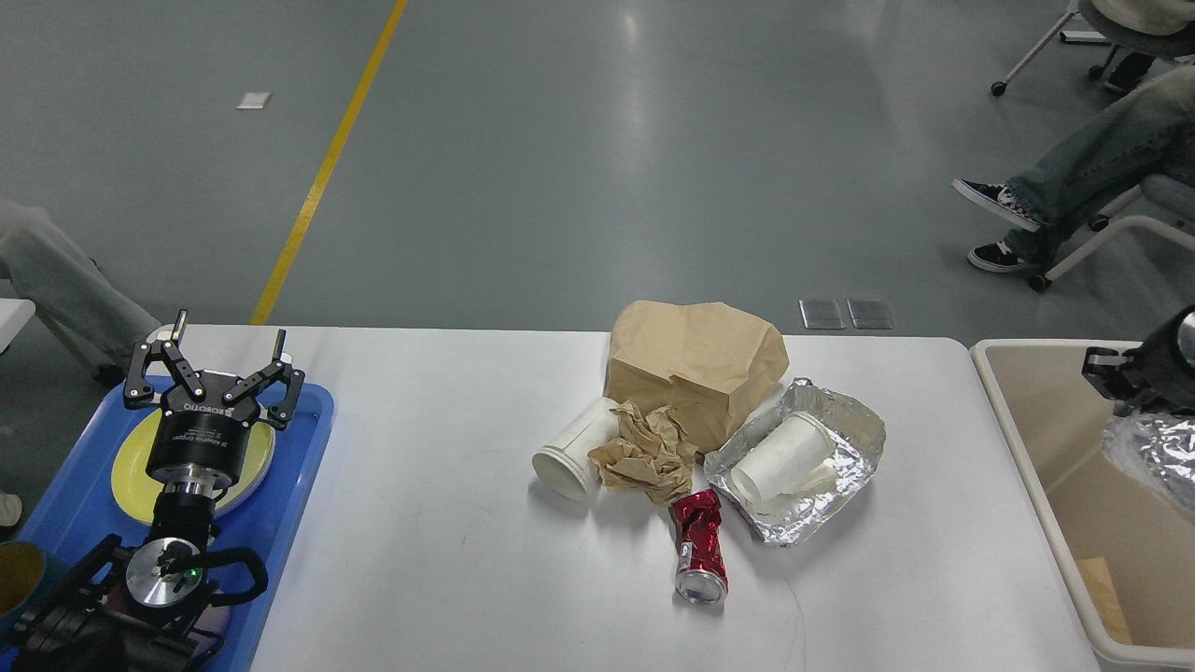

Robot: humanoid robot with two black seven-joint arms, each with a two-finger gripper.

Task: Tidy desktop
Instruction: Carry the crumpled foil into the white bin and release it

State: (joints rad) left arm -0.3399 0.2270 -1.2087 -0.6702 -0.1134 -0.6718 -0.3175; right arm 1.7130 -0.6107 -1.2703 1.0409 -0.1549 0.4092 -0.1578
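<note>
The white desktop (pixel 448 532) holds a brown paper bag (pixel 695 359), crumpled brown paper (pixel 644 455), a white paper cup (pixel 568 455) lying on its side, a foil tray (pixel 826 504) with another white cup (pixel 780 457) in it, and a crushed red can (pixel 700 546). My left gripper (pixel 226 355) is open and empty above a yellow plate (pixel 131 471) on the blue tray (pixel 299 485). My right gripper (pixel 1116 373), at the right edge, holds crumpled foil (pixel 1153 457) over the beige bin (pixel 1027 457); much of it is cut off by the frame.
A dark cup (pixel 19 574) sits at the blue tray's near left corner. A seated person's legs (pixel 1074 177) and chair are on the floor beyond the bin. Another person's leg (pixel 56 280) is at the far left.
</note>
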